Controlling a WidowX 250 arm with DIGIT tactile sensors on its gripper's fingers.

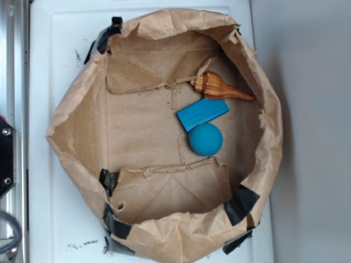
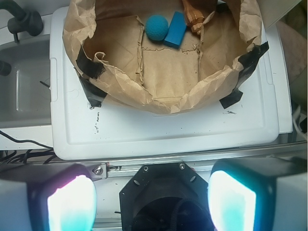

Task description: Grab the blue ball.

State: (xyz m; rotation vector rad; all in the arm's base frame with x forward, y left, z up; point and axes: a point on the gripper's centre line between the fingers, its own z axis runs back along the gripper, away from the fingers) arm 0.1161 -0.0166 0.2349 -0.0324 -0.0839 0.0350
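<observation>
Landmark: a brown paper bag [image 1: 77, 126] with its walls rolled down into a shallow basin, patched with black tape [image 1: 240, 204], resting on a white lid [image 1: 55, 55].
Blue ball [image 1: 205, 139]: lies on the bag's floor, near the bag's right wall in the exterior view; its surface is matte and teal-blue.
Blue block [image 1: 202, 114]: flat and rectangular, lying tilted on the bag's floor, touching the ball on the side toward the shell.
Seashell [image 1: 219, 87]: brown, striped, spiral; rests against a torn flap of the bag, just beyond the block.
Gripper [image 2: 151, 199]: seen only from the wrist view; its two fingers [image 2: 231, 199] stand widely spread and hold nothing, well apart from the bag and outside its rim.
</observation>
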